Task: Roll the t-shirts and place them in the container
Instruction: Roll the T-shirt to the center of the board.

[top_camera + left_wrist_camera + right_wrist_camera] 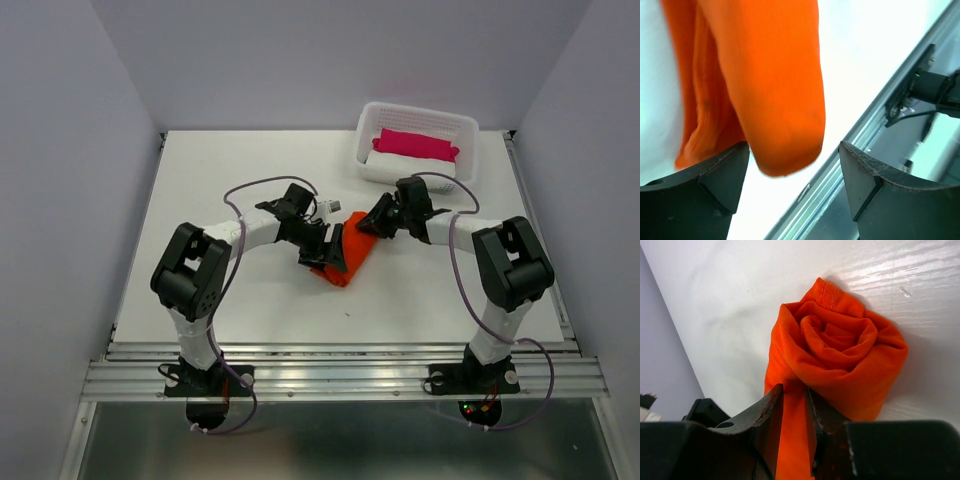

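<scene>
Soft orange t-shirt (pixel 840 360), tight spiral roll

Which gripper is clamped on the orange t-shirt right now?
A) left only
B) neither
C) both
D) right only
D: the right gripper pinches a flap of the rolled t-shirt between its fingers, while the left gripper stands wide open at the roll's end.

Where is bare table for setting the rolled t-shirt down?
Free: far-left table beyond the left arm; the near strip before the rail. Crowded: centre, left pincer and right pincer at the t-shirt; basket far right.
</scene>
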`<state>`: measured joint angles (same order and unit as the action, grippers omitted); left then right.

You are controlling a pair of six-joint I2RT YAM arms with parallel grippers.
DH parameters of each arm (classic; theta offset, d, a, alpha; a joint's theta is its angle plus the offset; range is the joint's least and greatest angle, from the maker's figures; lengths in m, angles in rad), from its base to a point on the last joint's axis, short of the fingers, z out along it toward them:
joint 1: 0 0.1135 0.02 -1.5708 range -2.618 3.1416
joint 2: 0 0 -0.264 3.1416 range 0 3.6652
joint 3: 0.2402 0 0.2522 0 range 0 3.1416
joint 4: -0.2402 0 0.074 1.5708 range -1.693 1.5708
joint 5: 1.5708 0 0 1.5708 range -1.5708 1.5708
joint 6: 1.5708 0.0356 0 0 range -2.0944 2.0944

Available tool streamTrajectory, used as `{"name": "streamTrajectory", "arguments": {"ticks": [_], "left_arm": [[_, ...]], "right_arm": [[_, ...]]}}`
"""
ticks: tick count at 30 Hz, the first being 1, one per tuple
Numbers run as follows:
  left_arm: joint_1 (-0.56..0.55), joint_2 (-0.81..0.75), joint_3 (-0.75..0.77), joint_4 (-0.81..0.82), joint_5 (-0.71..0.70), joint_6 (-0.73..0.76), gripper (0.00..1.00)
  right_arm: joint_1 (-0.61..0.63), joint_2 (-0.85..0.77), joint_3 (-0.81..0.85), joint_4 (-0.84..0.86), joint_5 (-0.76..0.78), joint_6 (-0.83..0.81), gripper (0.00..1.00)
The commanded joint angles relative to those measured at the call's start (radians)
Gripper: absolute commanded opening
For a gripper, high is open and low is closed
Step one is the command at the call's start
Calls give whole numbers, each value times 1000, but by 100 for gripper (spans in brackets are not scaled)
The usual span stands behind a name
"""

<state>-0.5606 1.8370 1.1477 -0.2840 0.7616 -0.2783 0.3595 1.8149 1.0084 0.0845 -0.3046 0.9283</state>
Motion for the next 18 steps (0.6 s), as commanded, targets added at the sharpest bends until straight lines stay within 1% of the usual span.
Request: {"name": "streamTrajectory", "arguments": {"ticks": [1, 5, 6, 9, 12, 15, 17, 18], "left_arm": [[4, -116, 43, -110, -140, 34, 83], [16, -209, 26, -173, -226, 31, 83], [22, -223, 27, -182, -226, 31, 83], [47, -286, 24, -199, -290, 18, 80], [48, -320, 30, -192, -330, -2, 77], [47, -360, 11, -115, -302, -53, 71], [44, -370, -22, -29, -239, -93, 65], [41, -371, -41, 24, -220, -108, 60]], "right_arm": [[-7, 37, 53, 18, 27, -5, 29], [2, 58, 73, 9, 30, -8, 29], [2, 61, 76, 8, 30, -6, 29], [12, 81, 94, 4, 36, -5, 29], [21, 96, 105, -2, 44, 1, 29], [30, 107, 117, -8, 62, 13, 29], [39, 119, 122, -11, 70, 29, 30], [39, 123, 128, -12, 73, 35, 30]]}}
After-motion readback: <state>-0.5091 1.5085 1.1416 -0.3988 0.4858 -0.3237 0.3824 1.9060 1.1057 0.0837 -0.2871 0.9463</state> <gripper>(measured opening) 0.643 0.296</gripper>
